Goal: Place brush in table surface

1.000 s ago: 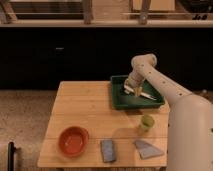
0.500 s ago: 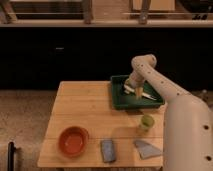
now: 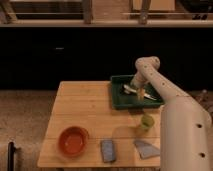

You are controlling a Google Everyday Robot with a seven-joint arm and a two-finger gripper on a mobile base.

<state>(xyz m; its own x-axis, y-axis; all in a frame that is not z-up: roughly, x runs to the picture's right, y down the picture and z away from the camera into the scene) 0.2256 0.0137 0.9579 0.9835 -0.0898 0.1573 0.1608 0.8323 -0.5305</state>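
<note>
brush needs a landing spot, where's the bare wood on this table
The widest bare stretch of the table surface runs left of the green tray, above the red bowl. The front edge is crowded: bowl, two grey-blue pads, green cup. The end effector is in the tray by the brush.

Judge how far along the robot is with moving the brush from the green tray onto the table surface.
Done: the gripper is down in the green tray, right at the brush. In hand: taking hold; the brush lies in the tray. Left: lifting it out and setting it on the table surface.
</note>
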